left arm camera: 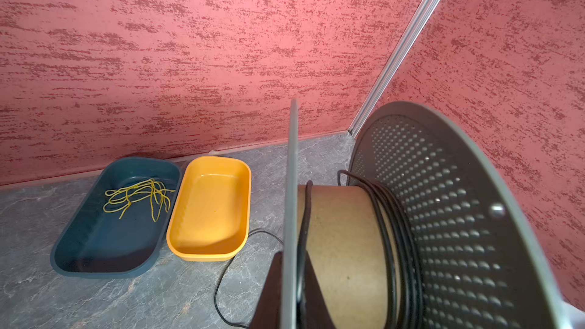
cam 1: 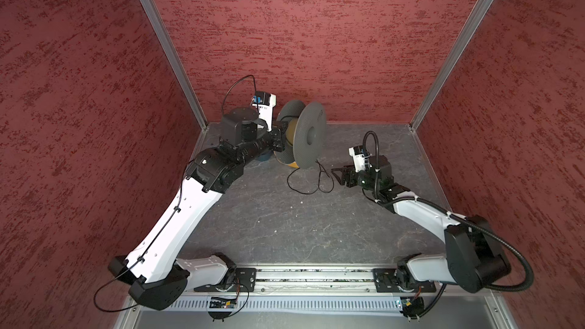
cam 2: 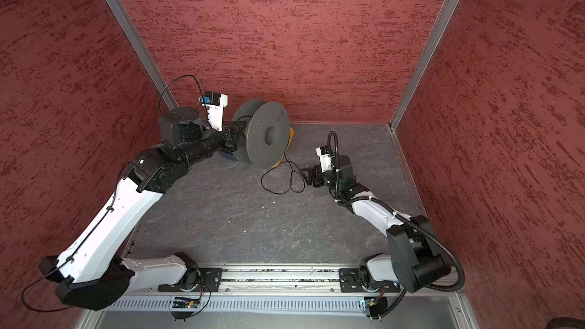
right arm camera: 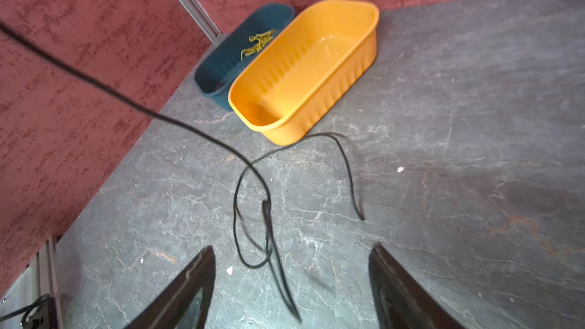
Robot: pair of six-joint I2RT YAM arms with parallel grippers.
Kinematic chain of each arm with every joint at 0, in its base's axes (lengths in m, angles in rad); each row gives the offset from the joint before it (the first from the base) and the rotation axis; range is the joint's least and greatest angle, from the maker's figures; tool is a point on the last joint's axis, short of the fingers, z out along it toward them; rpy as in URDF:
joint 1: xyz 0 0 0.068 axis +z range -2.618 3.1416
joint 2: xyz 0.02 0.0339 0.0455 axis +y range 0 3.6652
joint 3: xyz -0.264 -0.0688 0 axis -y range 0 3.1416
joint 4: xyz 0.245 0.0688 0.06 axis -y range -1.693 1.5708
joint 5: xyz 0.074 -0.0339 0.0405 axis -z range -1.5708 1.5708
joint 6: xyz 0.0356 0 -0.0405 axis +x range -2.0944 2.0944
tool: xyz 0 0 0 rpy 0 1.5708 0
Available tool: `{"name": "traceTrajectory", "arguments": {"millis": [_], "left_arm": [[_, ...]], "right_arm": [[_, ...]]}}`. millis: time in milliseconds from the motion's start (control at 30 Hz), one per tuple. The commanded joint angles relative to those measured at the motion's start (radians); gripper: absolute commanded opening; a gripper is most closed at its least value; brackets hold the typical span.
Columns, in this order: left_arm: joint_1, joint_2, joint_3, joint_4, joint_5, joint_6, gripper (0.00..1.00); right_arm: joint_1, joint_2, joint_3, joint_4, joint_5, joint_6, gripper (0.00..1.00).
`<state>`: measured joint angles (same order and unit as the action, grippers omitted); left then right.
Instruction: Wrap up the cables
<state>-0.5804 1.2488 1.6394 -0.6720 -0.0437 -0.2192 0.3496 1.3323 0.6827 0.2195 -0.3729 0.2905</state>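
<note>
Right gripper [right arm camera: 292, 246] hangs released above the slack cable [right arm camera: 251, 163] looped on the worktop [cam 1: 285, 232], while the left gripper [cam 1: 281, 137] clamps the partly wound spool [cam 1: 308, 136]; mid-winding, I judge, so next pinch that slack.

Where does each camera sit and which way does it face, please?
Top views: overhead above the arm bases, facing down toward the back wall; left arm, right arm, spool show.
Left wrist: behind the left hand, shut on the spool's flange; faces cable, blue tray, yellow tray.
Right wrist: behind the open right hand, facing down at loose cable; both fingers show.
Shared: both wrist views show both trays.
</note>
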Motion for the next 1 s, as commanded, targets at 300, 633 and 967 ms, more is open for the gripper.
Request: {"name": "traceTrajectory", "arguments": {"millis": [300,633,967], "left_arm": [[0.007,-0.011,-0.004,0.138,-0.025,-0.023,0.0],[0.007,-0.008,0.002,0.124,-0.032,-0.017,0.0],[0.003,-0.024,-0.011,0.104,-0.029,-0.023,0.0]], "right_arm": [[0.0,-0.097,-0.124,-0.006,0.096,0.054,0.77],[0.038,0.042,-0.051,0.033,0.156,0.018,0.71],[0.147,0.324,0.189,0.015,0.372,-0.008,0.77]]}}
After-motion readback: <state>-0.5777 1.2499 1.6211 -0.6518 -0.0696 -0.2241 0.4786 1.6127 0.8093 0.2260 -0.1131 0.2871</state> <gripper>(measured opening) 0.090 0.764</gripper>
